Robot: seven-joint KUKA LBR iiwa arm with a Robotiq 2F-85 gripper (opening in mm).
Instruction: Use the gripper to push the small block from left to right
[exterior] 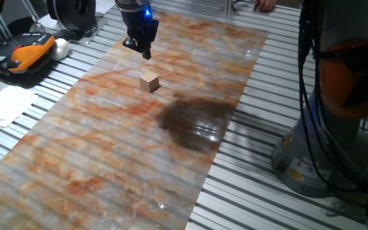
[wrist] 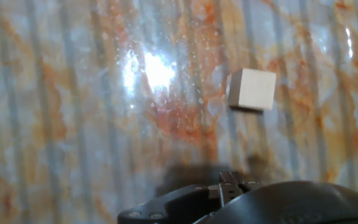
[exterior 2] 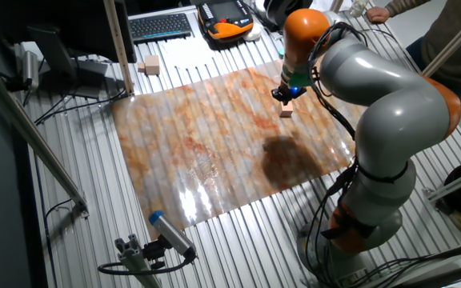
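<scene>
The small block (exterior: 149,82) is a light-tan wooden cube resting on the marbled orange-and-grey mat (exterior: 107,147). It also shows in the other fixed view (exterior 2: 286,114) and at the upper right of the hand view (wrist: 252,89). My gripper (exterior: 146,53) hangs well above the mat, just beyond the block in the one fixed view and apart from it. It also shows in the other fixed view (exterior 2: 285,97). In the hand view its fingertips (wrist: 229,182) sit together at the bottom edge, holding nothing.
A dark patch (exterior: 193,120) marks the mat near the block. An orange-and-black pendant (exterior: 19,53) and white paper (exterior: 5,105) lie off the mat on the slatted table. The arm's grey-and-orange body (exterior 2: 390,112) stands beside the mat. A keyboard (exterior 2: 160,26) lies at the far side.
</scene>
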